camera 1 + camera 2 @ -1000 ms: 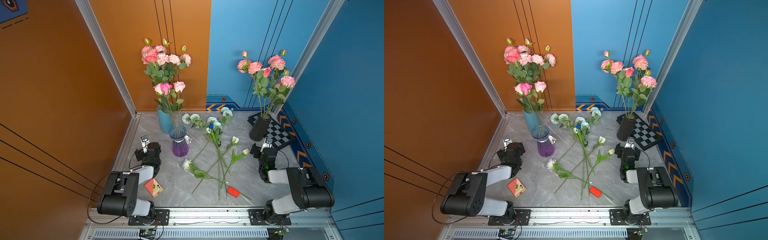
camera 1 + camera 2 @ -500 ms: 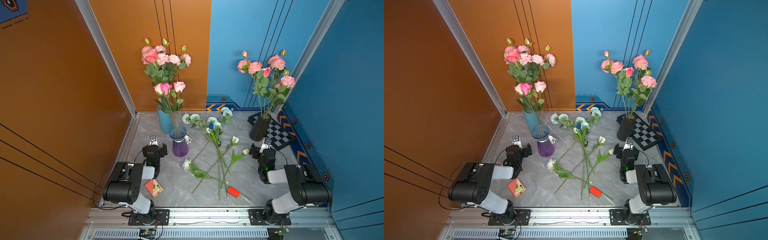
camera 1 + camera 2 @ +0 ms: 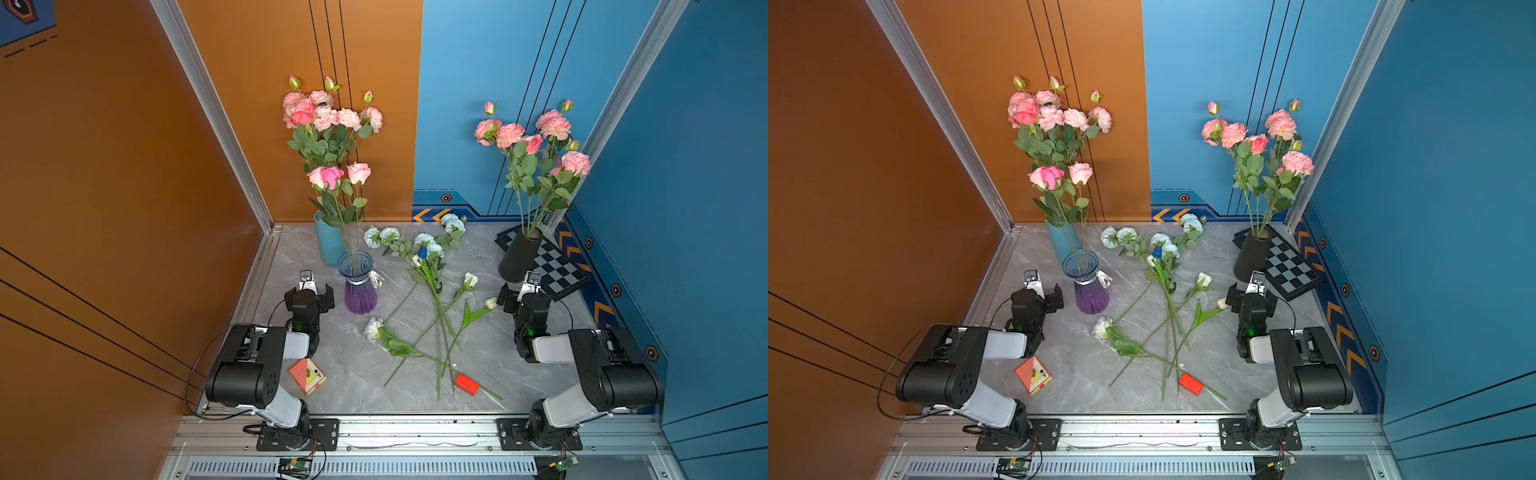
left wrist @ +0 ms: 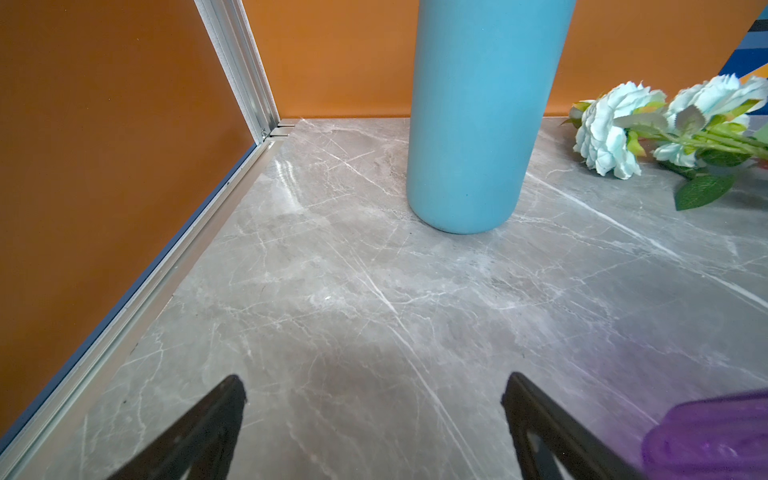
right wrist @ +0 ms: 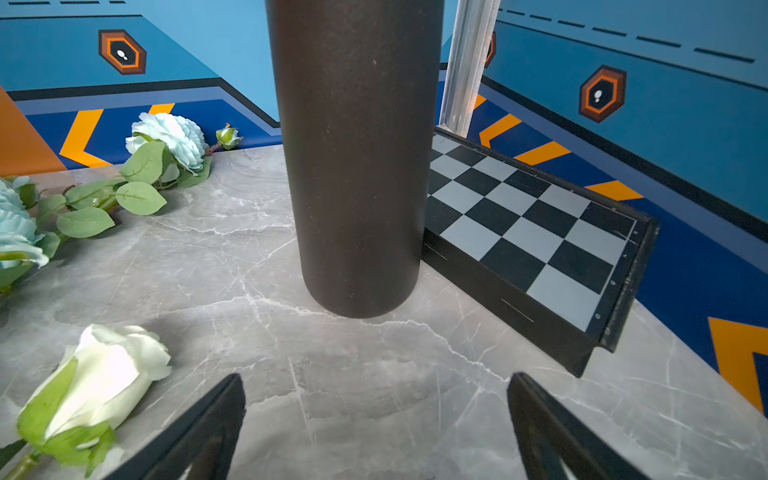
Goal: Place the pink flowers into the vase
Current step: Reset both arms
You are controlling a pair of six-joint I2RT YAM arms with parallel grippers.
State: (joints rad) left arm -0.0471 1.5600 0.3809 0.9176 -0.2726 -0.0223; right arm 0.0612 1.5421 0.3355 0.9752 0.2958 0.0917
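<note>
Pink flowers stand in three vases. One bunch (image 3: 328,112) rises from a light blue vase (image 3: 328,245) at the back left. Two pink roses (image 3: 332,176) stand in a purple glass vase (image 3: 359,286) just in front of it. Another bunch (image 3: 536,137) fills a black vase (image 3: 519,257) at the right. My left gripper (image 3: 309,291) hovers low just left of the glass vase, open and empty (image 4: 374,380), facing the blue vase (image 4: 478,124). My right gripper (image 3: 524,293) sits low before the black vase (image 5: 357,166), open and empty (image 5: 376,378).
Pale blue flowers (image 3: 419,245) and white flowers (image 3: 374,328) lie crossed on the marble table (image 3: 498,374). A red block (image 3: 466,384) lies on their stems and a card box (image 3: 307,375) near the left arm. A chessboard (image 3: 552,268) sits behind the black vase. Walls stand close on both sides.
My left arm has shifted slightly right, turning its gripper beside the purple glass vase. My right gripper has edged slightly toward the black vase. Both stay open.
</note>
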